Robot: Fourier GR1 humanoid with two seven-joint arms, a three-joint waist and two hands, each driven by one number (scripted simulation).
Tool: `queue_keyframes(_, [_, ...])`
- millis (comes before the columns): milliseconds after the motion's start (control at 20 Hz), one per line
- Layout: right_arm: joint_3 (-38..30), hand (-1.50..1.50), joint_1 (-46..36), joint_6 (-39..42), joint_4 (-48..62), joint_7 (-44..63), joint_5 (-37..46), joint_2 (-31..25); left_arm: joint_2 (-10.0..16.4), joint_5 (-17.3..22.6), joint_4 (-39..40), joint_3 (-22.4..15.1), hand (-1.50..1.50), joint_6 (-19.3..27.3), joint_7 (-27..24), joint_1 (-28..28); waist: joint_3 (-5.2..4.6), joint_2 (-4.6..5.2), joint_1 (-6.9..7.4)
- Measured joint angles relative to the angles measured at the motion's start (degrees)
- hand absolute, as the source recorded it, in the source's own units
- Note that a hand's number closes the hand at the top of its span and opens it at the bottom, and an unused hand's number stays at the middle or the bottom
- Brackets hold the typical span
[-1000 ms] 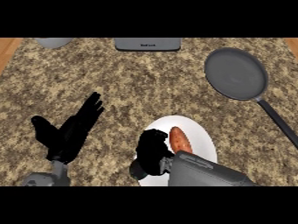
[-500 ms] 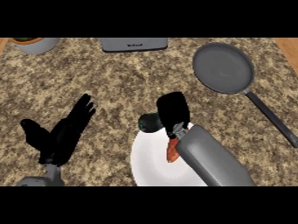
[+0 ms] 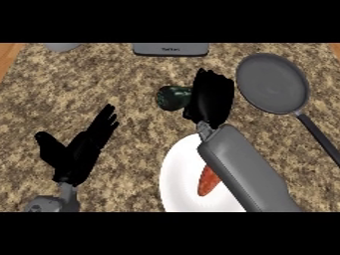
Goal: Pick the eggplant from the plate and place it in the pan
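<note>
the right hand (image 3: 214, 97) hangs over the counter (image 3: 91, 79) just left of the pan (image 3: 273, 82). its fingers are bunched and point away from the robot, closed, by the look of it, on a dark green rounded lump taken here for the eggplant (image 3: 174, 97). the eggplant juts from the hand's thumb side, the side away from the pan, and touches the hand. how much of it the palm hides cannot be told, so its long axis is a guess: roughly crosswise, in line with the pan. the hand sits between eggplant and pan, so the move ahead looks like a short carry to the right, over the pan's near rim. nothing shows inside the pan, and its handle (image 3: 327, 147) runs toward the robot and rightward. the plate (image 3: 178, 174), nearer the robot and left of the pan, bears an orange-red piece (image 3: 207, 182) half hidden by the right forearm. the left hand (image 3: 81, 147) rests open, fingers up, well left of the pan and much the farther of the two.
</note>
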Motion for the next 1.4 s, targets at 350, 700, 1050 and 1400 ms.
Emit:
queue_keyframes(350, [-2.63,1.50,-0.41,-17.27,0.00,0.69,-1.53,-0.07,0.05,0.23,0.87,0.37,0.00,-0.53,0.56,-1.45,-0.05,0.23,0.59])
queue_keyframes(700, [-9.55,1.50,-1.09,-29.14,9.95,-3.81,-2.59,-0.73,0.03,-0.36,0.70,0.89,0.00,-0.63,0.15,-0.89,-0.08,0.12,-0.08])
queue_keyframes(1050, [-16.50,1.50,-3.76,-37.35,24.04,-10.74,-1.88,-4.58,-1.16,-1.31,1.50,0.53,0.00,-0.67,-0.95,-0.53,-0.08,0.20,-0.19])
queue_keyframes(1400, [-24.08,1.50,-7.01,-47.28,36.06,-15.41,-1.16,-11.39,-1.05,-1.39,0.98,0.38,0.00,-1.53,-1.22,0.14,-0.03,0.71,0.87])
